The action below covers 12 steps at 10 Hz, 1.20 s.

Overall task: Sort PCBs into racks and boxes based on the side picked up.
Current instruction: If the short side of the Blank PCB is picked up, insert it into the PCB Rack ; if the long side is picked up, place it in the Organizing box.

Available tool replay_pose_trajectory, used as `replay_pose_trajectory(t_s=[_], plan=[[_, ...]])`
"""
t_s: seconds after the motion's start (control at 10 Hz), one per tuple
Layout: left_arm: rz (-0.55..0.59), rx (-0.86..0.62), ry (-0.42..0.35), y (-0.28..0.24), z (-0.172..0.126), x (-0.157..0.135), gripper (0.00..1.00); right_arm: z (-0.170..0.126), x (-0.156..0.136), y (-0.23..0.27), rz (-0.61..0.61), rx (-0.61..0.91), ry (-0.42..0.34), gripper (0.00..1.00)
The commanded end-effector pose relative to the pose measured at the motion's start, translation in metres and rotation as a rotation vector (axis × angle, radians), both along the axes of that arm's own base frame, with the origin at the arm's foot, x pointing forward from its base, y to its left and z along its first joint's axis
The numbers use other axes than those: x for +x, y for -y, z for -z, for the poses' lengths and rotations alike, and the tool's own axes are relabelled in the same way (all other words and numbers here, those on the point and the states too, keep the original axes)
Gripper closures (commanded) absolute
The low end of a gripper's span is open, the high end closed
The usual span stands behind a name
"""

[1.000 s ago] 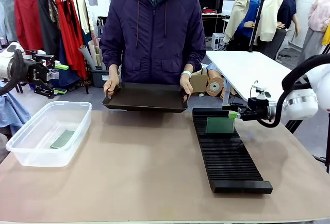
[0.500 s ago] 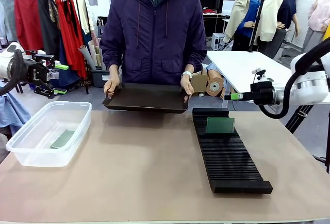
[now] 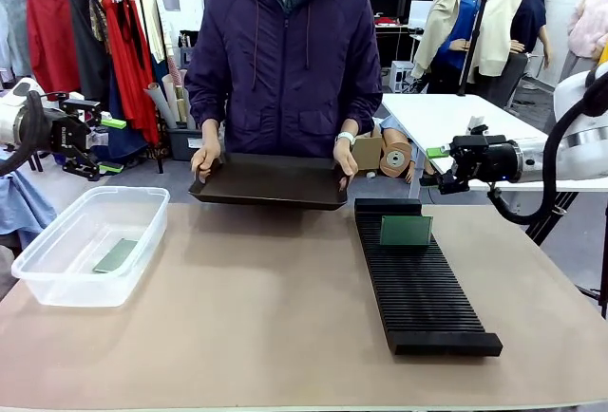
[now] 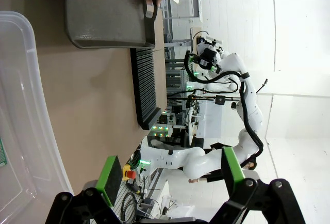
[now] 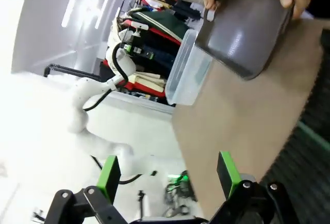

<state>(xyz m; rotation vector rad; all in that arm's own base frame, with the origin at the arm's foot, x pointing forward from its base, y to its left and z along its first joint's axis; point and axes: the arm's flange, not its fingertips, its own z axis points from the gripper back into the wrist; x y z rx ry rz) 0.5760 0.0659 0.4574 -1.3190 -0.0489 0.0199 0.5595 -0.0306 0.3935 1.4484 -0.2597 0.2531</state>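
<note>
**Both grippers empty, boards parked**

One PCB (image 3: 406, 231) stands upright in the rack (image 3: 418, 279), another lies flat in the box (image 3: 90, 244). Left gripper (image 4: 170, 175) and right gripper (image 5: 167, 175) are spread wide, holding nothing. These boards look thin, stiff and light, so pinch by the edges.

It was a robotics lab: a clothes rack (image 3: 85, 13) stood behind the brown table (image 3: 266, 327), with white robot arms (image 4: 227, 79) mounted nearby.
</note>
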Motion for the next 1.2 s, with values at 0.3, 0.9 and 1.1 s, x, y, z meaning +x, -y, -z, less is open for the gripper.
replay_pose_trajectory(t_s=[0.3,0.9,1.1], plan=[[-0.008,0.004,-0.005,0.0,-0.002,-0.001,0.0,-0.028,-0.047,0.004,0.005,0.012,-0.139,0.0],[-0.008,0.004,-0.005,0.0,-0.002,-0.001,0.0,-0.053,-0.067,0.0,-0.015,-0.007,-0.107,0.0],[-0.008,0.004,-0.005,0.0,-0.002,-0.001,0.0,-0.055,-0.073,-0.001,-0.018,-0.015,-0.119,0.0]])
